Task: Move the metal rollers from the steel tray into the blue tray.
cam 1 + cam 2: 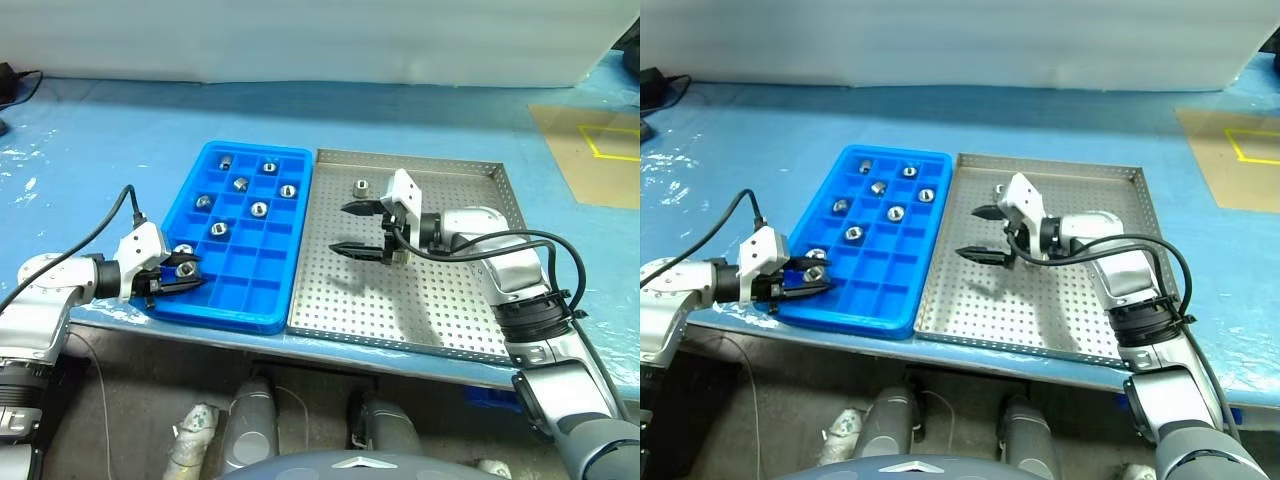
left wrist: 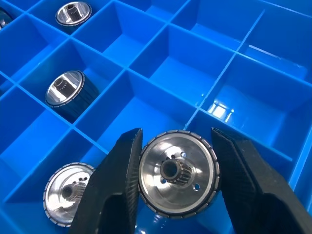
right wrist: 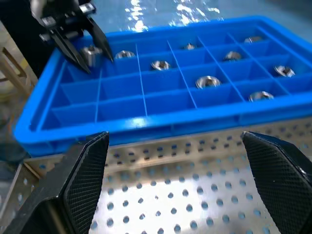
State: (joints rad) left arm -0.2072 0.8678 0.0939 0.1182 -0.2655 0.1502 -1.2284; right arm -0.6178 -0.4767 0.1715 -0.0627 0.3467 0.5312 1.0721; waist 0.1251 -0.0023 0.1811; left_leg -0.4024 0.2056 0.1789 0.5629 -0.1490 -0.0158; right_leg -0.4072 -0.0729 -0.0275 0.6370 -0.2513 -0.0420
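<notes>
Count: eight metal rollers (image 1: 259,209) in the blue tray (image 1: 262,292), one more in the left gripper (image 1: 176,272), one in the steel tray (image 1: 440,320).

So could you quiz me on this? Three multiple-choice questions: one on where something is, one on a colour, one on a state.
1. The left gripper has a metal roller. Where is it?
A on the bare table
B above the compartment tray
C on the floor
2. The compartment tray is:
A red
B green
C blue
3. The right gripper is:
A open, empty
B shut on a roller
C shut, empty

Answers:
1. B, the roller is pinched over a near corner compartment.
2. C, its plastic is bright blue.
3. A, its fingers spread wide above the steel tray, with nothing between.
</notes>
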